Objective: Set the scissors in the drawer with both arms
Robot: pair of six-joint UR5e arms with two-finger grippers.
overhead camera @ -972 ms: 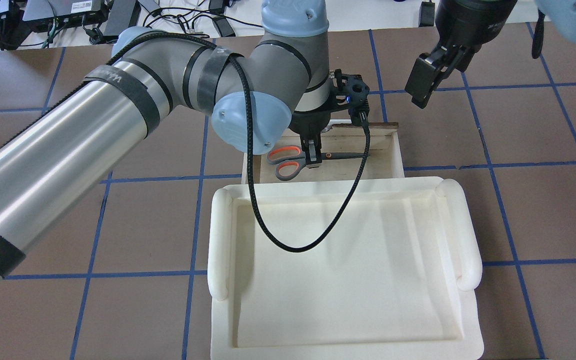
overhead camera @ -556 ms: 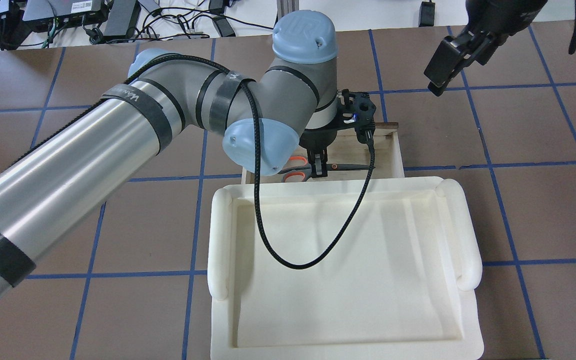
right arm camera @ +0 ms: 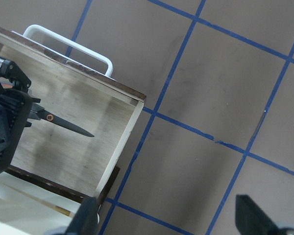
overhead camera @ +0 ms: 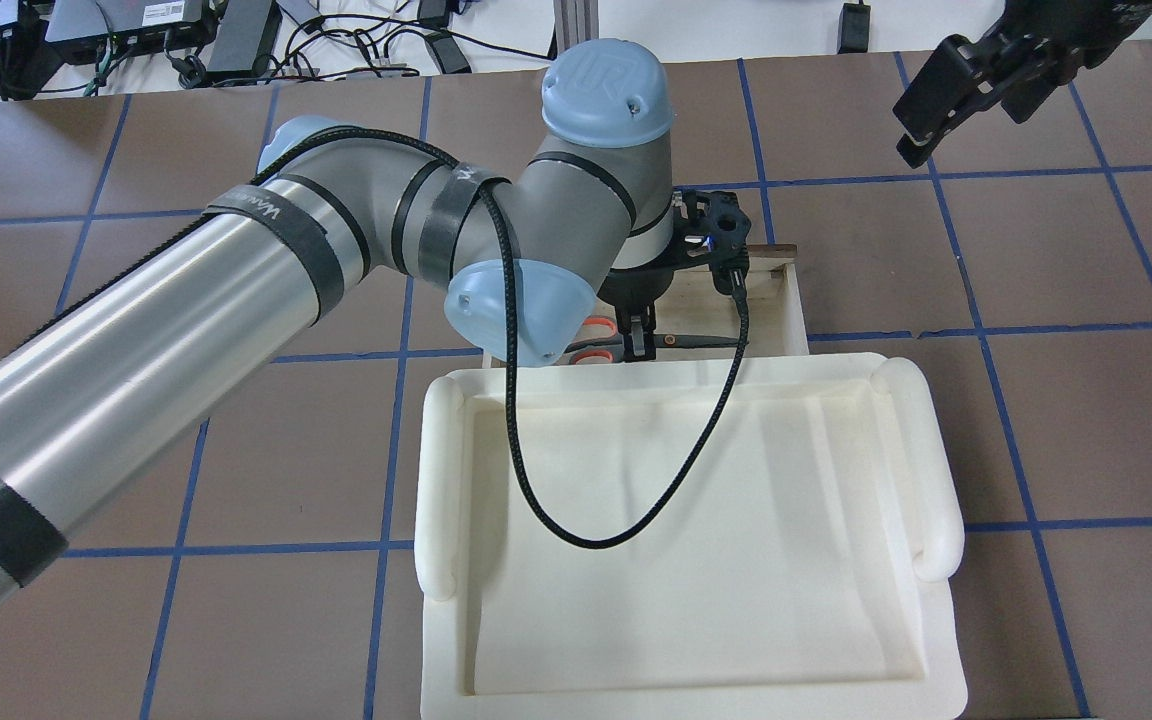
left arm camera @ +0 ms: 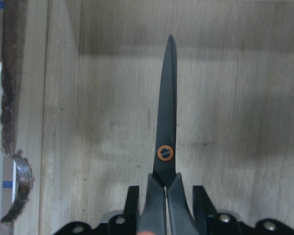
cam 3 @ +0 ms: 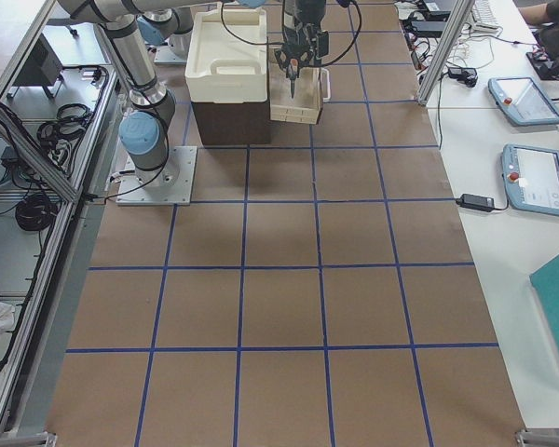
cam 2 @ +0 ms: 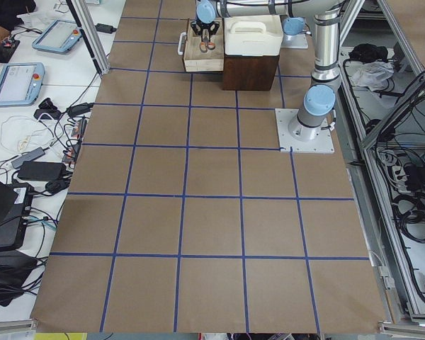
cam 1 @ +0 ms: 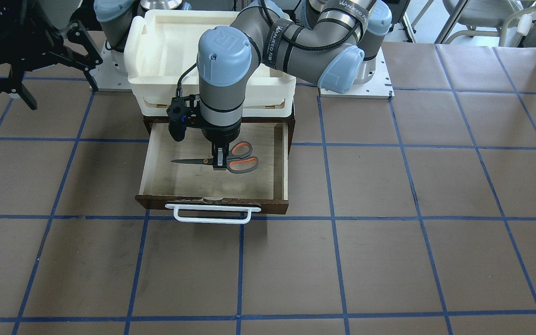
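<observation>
Brown paper-covered table (cam 1: pixel 389 186), blue tape gridding it into squares. Cables and power bricks (overhead camera: pixel 236 30) lying along the far bench; a teach pendant (cam 3: pixel 538 179) sitting on a white side table. White foam tray (overhead camera: pixel 441 480) resting on a dark cabinet (cam 3: pixel 228 121), with the drawer (cam 1: pixel 285 158) standing pulled out below it, its white handle facing the operators' side. Left arm (overhead camera: pixel 186 300) reaching in above the tray, wrist pointing straight down into the drawer. Left gripper (cam 1: pixel 220 163) clamping the scissors (left arm camera: pixel 165 117) at the shanks just behind the pivot, blades lying level inside the drawer; whether they are touching the plywood floor, cannot tell. Right gripper (overhead camera: pixel 976 90) hanging off to the side, well apart from the drawer, fingers spread wide and holding nothing.
</observation>
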